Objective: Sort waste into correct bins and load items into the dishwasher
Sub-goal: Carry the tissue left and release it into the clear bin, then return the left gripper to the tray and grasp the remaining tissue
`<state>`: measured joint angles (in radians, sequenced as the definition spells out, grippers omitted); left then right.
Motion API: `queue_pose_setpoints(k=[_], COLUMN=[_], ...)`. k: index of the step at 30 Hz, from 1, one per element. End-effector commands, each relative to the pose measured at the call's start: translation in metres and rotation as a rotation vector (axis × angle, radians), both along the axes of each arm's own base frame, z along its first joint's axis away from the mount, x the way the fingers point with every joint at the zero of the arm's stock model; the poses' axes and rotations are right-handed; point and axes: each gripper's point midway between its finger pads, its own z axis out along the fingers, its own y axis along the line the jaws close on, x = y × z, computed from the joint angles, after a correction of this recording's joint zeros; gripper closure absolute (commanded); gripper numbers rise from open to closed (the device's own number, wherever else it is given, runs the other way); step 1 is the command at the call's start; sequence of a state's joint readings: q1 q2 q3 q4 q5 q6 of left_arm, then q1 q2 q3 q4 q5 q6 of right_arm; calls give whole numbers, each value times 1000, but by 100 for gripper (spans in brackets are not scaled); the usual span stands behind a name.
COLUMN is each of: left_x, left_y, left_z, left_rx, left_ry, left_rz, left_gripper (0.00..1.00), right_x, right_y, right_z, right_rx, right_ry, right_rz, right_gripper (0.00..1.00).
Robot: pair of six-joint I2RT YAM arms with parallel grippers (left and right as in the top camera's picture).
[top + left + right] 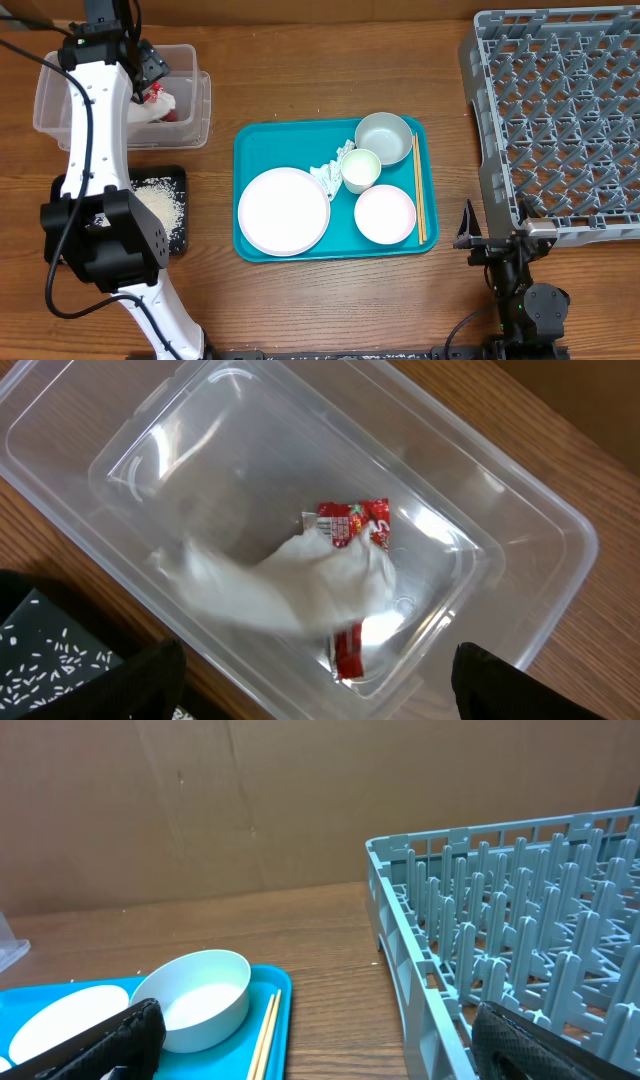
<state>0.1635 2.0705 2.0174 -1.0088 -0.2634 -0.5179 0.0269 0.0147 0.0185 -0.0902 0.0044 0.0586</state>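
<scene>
The left gripper (315,665) hangs over the clear tub (520,500) with its two black fingers spread wide, holding nothing. Below it, on the floor of the tub, lies a crumpled white napkin (290,585), blurred, which partly covers a red-and-white snack wrapper (355,525).

A motion-blurred white napkin (285,588) hides the middle of the red-and-white wrapper (355,525) inside the clear tub (470,480). Overhead, the left arm (95,130) covers the tub's left side, and the grey rack (560,120) runs off frame.
</scene>
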Motion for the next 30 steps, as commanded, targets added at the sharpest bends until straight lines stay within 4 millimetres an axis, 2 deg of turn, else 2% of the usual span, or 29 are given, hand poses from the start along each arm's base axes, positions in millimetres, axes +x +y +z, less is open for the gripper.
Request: queue_pose_setpoints(k=[1, 4, 7, 9, 11, 14, 16, 19, 22, 25, 28, 30], left_x=[3, 0, -11, -24, -39, -61, -71, -80, -85, -83, -80, -81], left_y=[-16, -46, -93, -125, -152, -185, -207, -235, -260, -272, -282, -295], left_z=[26, 51, 75, 82, 79, 59, 42, 13, -19, -56, -84, -101], left_rx=[-42, -146, -326, -442, -516, -512, -469, -419, -379, -321, -330, -365], left_ry=[-67, -131, -174, -158, -102, 37, 123, 236, 339, 425, 468, 500], left_rz=[-42, -126, -263, -344, -396, -467, -542, -599, -642, -644, -661, -736], left_gripper=[13, 14, 15, 15, 18, 20, 13, 14, 20, 26, 28, 30], right_x=[0, 0, 0, 0, 0, 0, 0, 0, 0, 0, 0, 0], right_y=[0, 0, 0, 0, 0, 0, 0, 0, 0, 0, 0, 0], right_z=[-1, -1, -1, -1, -1, -1, -1, -1, -1, -1, -1, -1], right_rx=[-3, -3, -3, -3, -3, -3, -3, -3, -3, -3, -3, -3], right_ry=[-7, -7, -7, -7, -7, -7, -7, -7, -7, -7, -7, -7], right_rz=[-2, -2, -2, -2, -2, -2, -2, -2, -2, -2, -2, -2], right_gripper=[0, 0, 0, 0, 0, 0, 0, 0, 0, 0, 0, 0])
